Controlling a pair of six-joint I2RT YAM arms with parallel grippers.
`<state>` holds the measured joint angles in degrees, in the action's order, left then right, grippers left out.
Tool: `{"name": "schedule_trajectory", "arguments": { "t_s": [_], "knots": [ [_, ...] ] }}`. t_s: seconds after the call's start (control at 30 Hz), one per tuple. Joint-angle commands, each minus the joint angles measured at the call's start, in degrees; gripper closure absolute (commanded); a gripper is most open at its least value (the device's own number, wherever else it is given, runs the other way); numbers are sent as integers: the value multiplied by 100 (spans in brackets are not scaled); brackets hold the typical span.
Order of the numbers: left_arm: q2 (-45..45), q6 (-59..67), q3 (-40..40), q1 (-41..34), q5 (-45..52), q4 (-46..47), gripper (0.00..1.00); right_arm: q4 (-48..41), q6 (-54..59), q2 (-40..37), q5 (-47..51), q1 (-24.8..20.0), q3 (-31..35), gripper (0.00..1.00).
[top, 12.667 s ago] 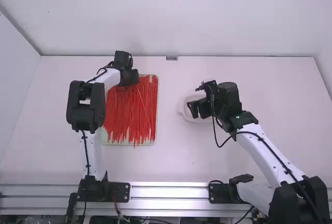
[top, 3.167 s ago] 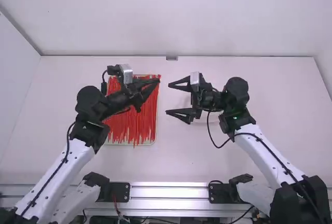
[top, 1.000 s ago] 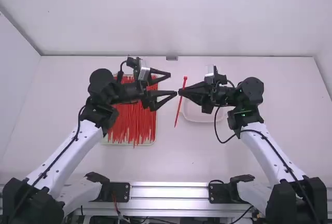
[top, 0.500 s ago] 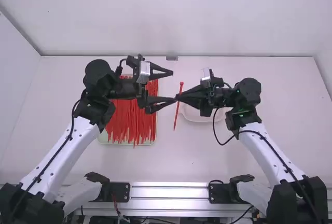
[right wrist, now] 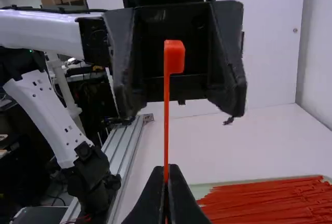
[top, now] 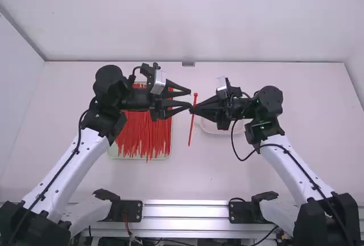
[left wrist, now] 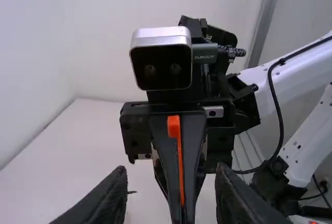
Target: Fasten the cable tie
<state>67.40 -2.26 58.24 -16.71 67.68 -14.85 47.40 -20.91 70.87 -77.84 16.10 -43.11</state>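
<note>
A red cable tie (top: pixel 192 118) hangs nearly upright in the air over the middle of the table. My right gripper (top: pixel 197 108) is shut on its strap, a little below the square head (right wrist: pixel 174 56). The strap's tail (top: pixel 189 141) dangles free below. My left gripper (top: pixel 189 99) faces the right one, open, with one finger (right wrist: pixel 126 73) on each side of the tie's head and not touching it. In the left wrist view the tie (left wrist: pixel 175 154) runs along the right gripper's closed fingers, between my left fingers (left wrist: pixel 110 200).
A tray (top: pixel 169 156) holds dozens of loose red ties (top: pixel 142 129) under the left arm. A white bowl (top: pixel 211 127) sits on the table below the right gripper. The table's far and right parts lie open.
The left gripper's fingers have narrowed around the tie's head. The right gripper has shifted the tie slightly to the left and toward the left gripper.
</note>
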Motion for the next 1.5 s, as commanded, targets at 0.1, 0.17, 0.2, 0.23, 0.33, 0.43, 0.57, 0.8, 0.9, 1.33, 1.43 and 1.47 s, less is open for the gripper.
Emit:
{"name": "schedule_trajectory", "arguments": {
  "t_s": [0.1, 0.17, 0.2, 0.23, 0.33, 0.43, 0.57, 0.8, 0.9, 1.33, 1.43, 1.47],
  "knots": [
    [33, 63, 133, 59, 42, 24, 57, 17, 83, -9, -39, 208, -190, 100],
    [33, 66, 133, 59, 42, 87, 57, 17, 107, -9, -37, 232, -190, 100],
    [33, 63, 133, 59, 42, 94, 57, 15, 138, -9, -37, 225, -190, 100],
    [33, 61, 133, 59, 44, 92, 58, 15, 142, -9, -33, 208, -190, 100],
    [33, 61, 133, 59, 44, 92, 62, 15, 142, -9, -37, 186, -190, 100],
    [33, 61, 133, 52, 44, 92, 69, -7, 140, -9, -37, 221, -190, 100],
    [33, 59, 133, 55, 46, 94, 77, -4, 146, -9, -31, 260, -188, 100],
    [33, 39, 133, 52, 48, 92, 79, -4, 151, -9, -20, 258, -188, 100],
    [33, 37, 133, 52, 48, 90, 79, -4, 184, -9, -35, 260, -188, 100],
    [33, 39, 133, -76, 42, 37, 81, -2, 186, -9, -35, 260, -188, 100],
    [33, 35, 133, -74, 44, 24, 82, -4, 186, -9, -22, 260, -188, 100],
    [33, 39, 133, -76, 44, 24, 82, -2, 188, -9, -13, 260, -188, 100]
  ]
}}
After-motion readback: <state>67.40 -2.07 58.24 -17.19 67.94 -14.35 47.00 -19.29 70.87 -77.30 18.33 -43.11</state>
